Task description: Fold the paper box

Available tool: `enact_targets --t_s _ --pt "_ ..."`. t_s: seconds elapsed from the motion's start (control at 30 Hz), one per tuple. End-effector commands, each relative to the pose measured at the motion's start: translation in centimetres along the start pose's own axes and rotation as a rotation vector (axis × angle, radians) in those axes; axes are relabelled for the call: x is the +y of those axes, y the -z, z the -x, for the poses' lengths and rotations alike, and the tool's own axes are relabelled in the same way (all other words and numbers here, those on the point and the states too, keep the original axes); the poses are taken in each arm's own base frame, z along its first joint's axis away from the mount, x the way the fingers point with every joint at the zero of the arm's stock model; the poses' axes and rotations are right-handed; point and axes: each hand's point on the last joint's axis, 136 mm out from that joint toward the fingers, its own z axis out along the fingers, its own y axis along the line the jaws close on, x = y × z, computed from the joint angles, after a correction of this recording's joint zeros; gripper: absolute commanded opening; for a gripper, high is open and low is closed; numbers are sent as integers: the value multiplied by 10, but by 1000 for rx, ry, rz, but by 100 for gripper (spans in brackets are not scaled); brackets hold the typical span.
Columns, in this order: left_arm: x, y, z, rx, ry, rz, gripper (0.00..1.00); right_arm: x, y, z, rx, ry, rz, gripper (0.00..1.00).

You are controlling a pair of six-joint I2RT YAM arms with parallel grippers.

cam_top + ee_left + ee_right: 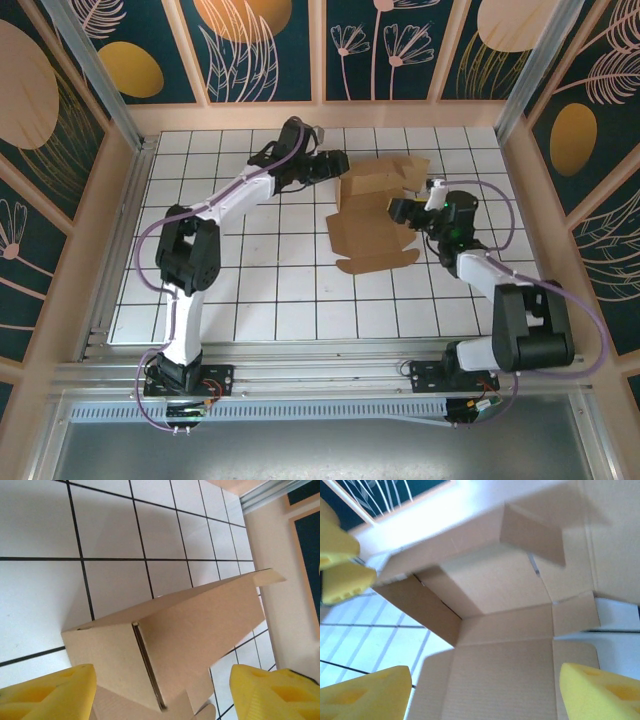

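Paper box (372, 215): partly formed brown cardboard, lying on the white gridded table (250, 290) right of centre and towards the far side. Its near panels lie flat on the surface. The far portion stands raised, with flaps turned up.

Left gripper (338, 166): positioned at the far-left edge of the box, beside the raised portion. In the left wrist view its yellow fingers (47, 692) stand wide apart with a raised cardboard wall between them. White table shows between the cardboard and the right-hand finger. Nothing is clamped.

Right gripper (398, 210): positioned at the right side of the box, over the flat panels. In the right wrist view its yellow fingers (600, 692) are spread wide above a flat panel, with the upright walls and a loose flap beyond. Contact with the cardboard cannot be determined; nothing is gripped.
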Motion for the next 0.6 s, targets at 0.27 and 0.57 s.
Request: enact_targets --t_s 0.27,0.57 --pt "-10 1 -3 -76 203 -62 74 1 -46 62 384 -430 -57 91" --pt "-8 -26 -10 -52 203 -49 73 -7 -87 68 430 -410 -62 85"
